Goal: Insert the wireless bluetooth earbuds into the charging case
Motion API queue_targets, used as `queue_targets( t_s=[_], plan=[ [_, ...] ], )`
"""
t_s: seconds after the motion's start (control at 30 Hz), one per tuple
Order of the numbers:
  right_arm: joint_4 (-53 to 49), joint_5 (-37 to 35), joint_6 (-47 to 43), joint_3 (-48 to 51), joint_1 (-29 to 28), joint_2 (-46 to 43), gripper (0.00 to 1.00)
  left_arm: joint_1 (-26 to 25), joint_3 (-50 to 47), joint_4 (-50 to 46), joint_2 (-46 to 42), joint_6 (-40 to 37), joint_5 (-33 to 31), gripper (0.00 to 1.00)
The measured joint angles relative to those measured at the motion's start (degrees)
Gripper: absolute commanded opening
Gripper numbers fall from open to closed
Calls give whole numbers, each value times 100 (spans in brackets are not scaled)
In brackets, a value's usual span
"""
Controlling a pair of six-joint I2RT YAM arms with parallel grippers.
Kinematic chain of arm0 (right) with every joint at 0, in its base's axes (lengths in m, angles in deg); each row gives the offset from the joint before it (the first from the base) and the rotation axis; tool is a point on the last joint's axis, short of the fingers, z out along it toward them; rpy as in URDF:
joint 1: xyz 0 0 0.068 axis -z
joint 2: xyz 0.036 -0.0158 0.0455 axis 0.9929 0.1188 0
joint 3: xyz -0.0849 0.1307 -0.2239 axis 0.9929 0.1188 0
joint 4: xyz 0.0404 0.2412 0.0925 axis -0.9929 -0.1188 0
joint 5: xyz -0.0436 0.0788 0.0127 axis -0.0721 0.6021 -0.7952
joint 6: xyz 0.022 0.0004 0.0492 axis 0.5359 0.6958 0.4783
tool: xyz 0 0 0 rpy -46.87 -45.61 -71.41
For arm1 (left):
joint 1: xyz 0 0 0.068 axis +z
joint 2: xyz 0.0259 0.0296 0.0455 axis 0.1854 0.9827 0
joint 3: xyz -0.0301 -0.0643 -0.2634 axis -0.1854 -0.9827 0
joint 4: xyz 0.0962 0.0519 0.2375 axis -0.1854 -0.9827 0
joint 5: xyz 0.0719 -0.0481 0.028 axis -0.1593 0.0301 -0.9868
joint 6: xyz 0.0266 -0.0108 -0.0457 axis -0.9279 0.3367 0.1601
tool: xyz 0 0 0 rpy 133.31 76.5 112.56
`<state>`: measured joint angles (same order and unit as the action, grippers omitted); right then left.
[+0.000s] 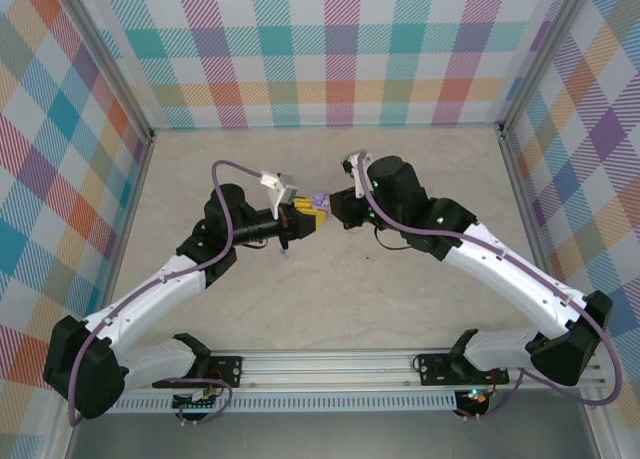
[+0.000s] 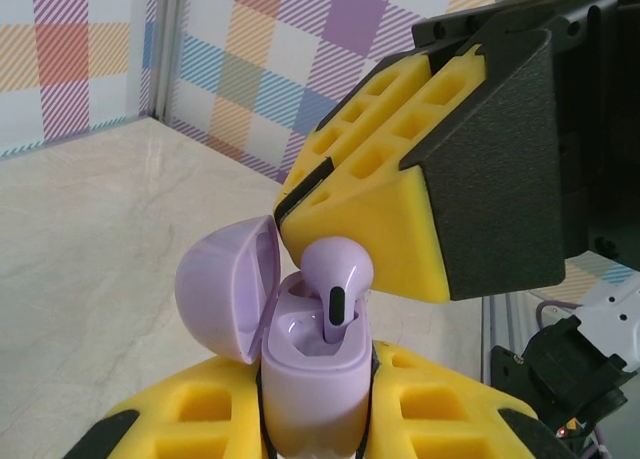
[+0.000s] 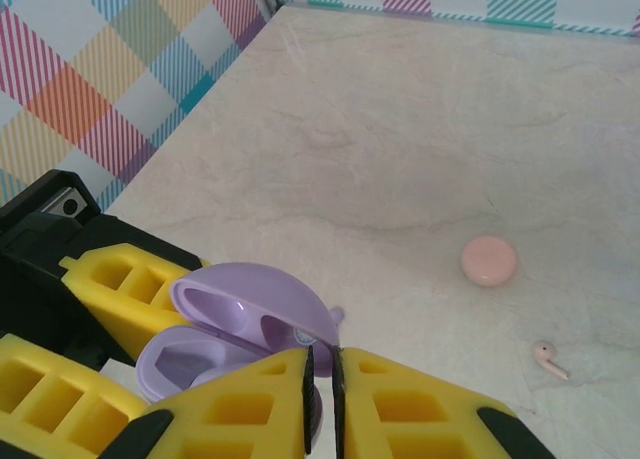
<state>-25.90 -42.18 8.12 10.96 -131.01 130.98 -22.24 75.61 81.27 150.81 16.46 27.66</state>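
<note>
1. The left tool (image 2: 320,419) is clamped on the open purple charging case (image 2: 310,364), held above the middle of the bench (image 3: 400,149).
2. A purple earbud (image 2: 335,279) stands half-seated in the case.
3. The right tool (image 3: 322,399) is closed together just beside it; next it should press the bud down gently.
4. A pink earbud (image 3: 550,359) lies on the bench, to the right.

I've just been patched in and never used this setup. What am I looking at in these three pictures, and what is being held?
Two white robot arms are bolted at the table's near edge. The overhead picture shows both meeting mid-table. The other two come from cameras on each wrist.

The left gripper, with yellow padded fingers, is shut on an open lilac plastic charging case. A purple earbud stands in one of its wells. The right gripper is shut just above the case.

On the marble-look table lie a round pink closed case and a loose pale pink earbud.
</note>
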Motion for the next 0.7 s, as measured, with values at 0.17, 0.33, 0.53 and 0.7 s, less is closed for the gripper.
queue_targets(
  t_s=[0.17,0.33,0.53,0.7],
  plan=[
    [0,111,-20,0,24,0,15,0,0,-28,0,-22,-2,12],
    [0,151,-22,0,28,0,16,0,0,-44,2,-39,-52,12],
    [0,291,-68,-2,37,0,16,0,0,-87,55,-37,-315,12],
    [83,575,-105,-2,-22,0,16,-2,0,-81,118,-37,-343,12]
  ],
)
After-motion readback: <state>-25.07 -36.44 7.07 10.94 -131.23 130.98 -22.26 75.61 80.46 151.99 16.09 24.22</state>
